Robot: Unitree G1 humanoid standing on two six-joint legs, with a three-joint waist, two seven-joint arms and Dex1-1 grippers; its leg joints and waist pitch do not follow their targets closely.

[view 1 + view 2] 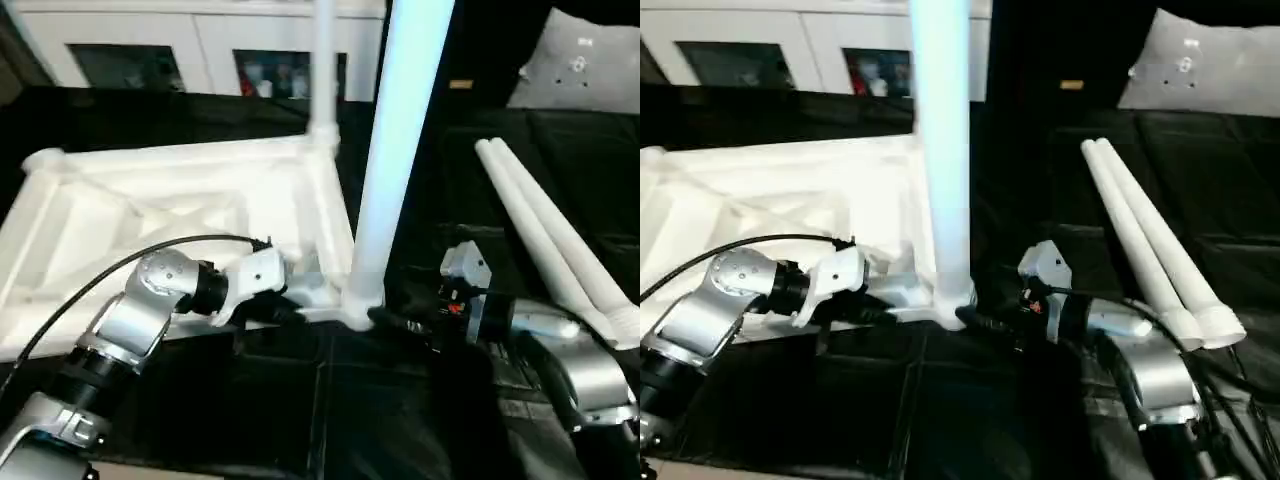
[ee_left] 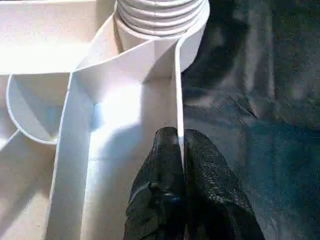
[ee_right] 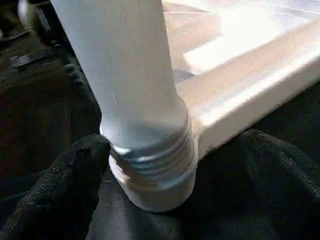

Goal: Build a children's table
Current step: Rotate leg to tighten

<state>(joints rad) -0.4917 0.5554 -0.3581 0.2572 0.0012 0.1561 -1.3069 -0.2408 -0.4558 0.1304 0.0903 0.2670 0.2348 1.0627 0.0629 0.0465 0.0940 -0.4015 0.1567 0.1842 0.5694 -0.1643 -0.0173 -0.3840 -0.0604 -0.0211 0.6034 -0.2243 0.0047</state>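
Two spare legs (image 1: 550,235) lie on black cloth (image 1: 400,420) beside the white cabinet (image 1: 200,40).

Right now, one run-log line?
left hand: shut on tabletop rib | right hand: open around near leg | two spare legs: lying right

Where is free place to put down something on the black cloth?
Free: the black cloth in front of the table top, between the two forearms, and the strip between the standing leg and the two loose legs. Crowded: the near corner socket, where the left pincer and the right pincer meet.
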